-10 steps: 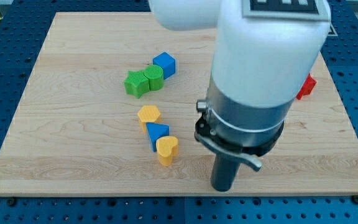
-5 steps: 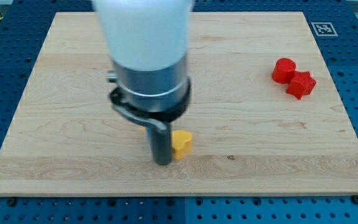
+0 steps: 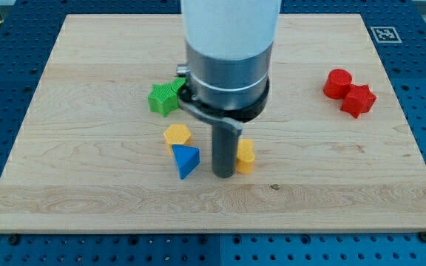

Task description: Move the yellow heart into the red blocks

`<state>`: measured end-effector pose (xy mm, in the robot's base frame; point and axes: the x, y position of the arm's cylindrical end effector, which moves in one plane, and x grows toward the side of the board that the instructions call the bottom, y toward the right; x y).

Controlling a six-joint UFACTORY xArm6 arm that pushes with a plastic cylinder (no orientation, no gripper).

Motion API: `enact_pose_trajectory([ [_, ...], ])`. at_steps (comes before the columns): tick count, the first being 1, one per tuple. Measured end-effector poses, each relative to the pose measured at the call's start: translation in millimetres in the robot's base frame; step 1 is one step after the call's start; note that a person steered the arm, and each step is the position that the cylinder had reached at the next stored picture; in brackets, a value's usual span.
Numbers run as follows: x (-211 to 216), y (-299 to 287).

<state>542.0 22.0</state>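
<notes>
The yellow heart (image 3: 245, 156) sits below the board's middle, partly hidden by my rod. My tip (image 3: 222, 174) rests on the board, touching the heart's left side. Two red blocks, a round one (image 3: 338, 83) and a star-like one (image 3: 359, 100), touch each other near the view's right edge, far to the right and above the heart.
A blue triangle (image 3: 186, 160) lies just left of my tip, with a yellow block (image 3: 177, 135) above it. A green star (image 3: 164, 98) sits further up; the arm's body hides what is to its right. The wooden board (image 3: 87, 192) lies on a blue perforated table.
My tip swept left to the heart's left side, then moved right, pushing the yellow heart rightward away from the blue triangle.
</notes>
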Motion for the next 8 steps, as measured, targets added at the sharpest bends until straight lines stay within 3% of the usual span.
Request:
enact_pose_trajectory([
  [2, -3, 64],
  [3, -25, 75],
  [5, -29, 74],
  [6, -38, 44],
  [8, -53, 58],
])
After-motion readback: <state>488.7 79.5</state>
